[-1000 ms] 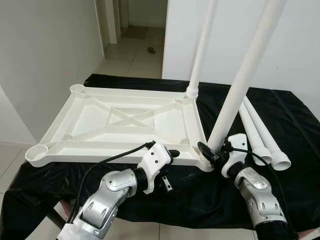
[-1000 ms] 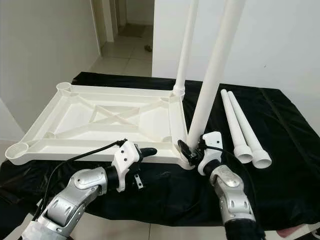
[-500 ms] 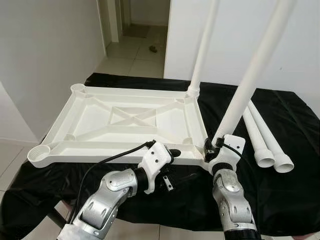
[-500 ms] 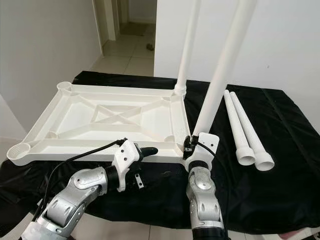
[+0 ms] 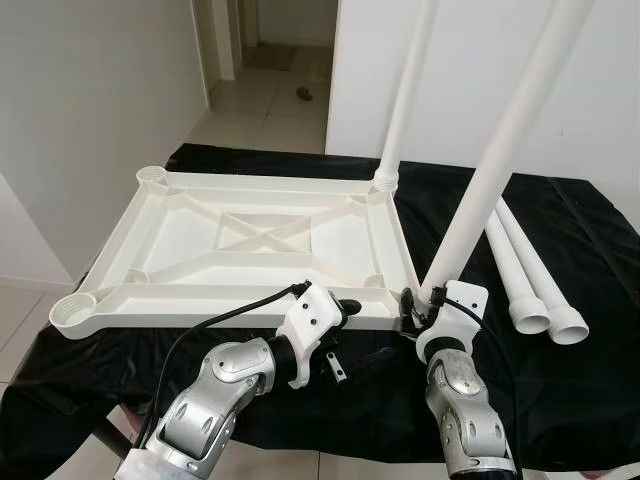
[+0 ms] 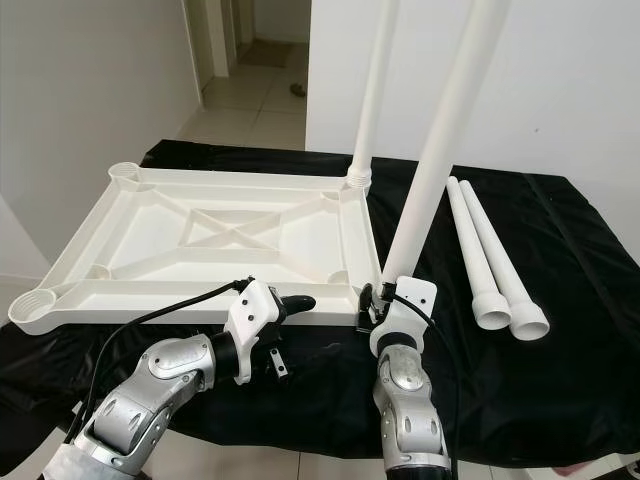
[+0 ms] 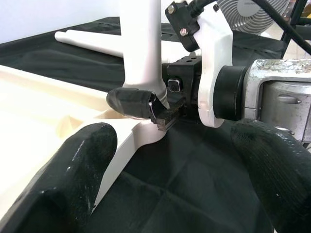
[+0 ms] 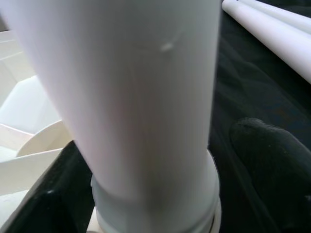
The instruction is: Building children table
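Observation:
The white table top (image 5: 230,298) lies upside down on the black cloth. One white leg (image 5: 405,90) stands in its far right corner socket. A second leg (image 5: 495,160) leans up from the near right corner, and my right gripper (image 5: 420,306) is open around its foot; the wrist view has the leg (image 8: 146,97) loose between the fingers (image 8: 274,160). My left gripper (image 5: 345,306) hovers open at the top's front rim, just left of that corner, its fingers (image 7: 73,170) spread with nothing between them. It looks at the right gripper's finger (image 7: 131,102) beside the leg.
Two loose white legs (image 5: 535,275) lie side by side on the cloth (image 5: 580,400) to the right. A white wall rises behind the table, and a tiled corridor (image 5: 270,100) opens at the back left. A fan (image 7: 243,14) stands off the right side.
My right arm has swung from the right side round to the front of the near right corner, its open fingers staying around the leg's foot. The left arm has stayed put.

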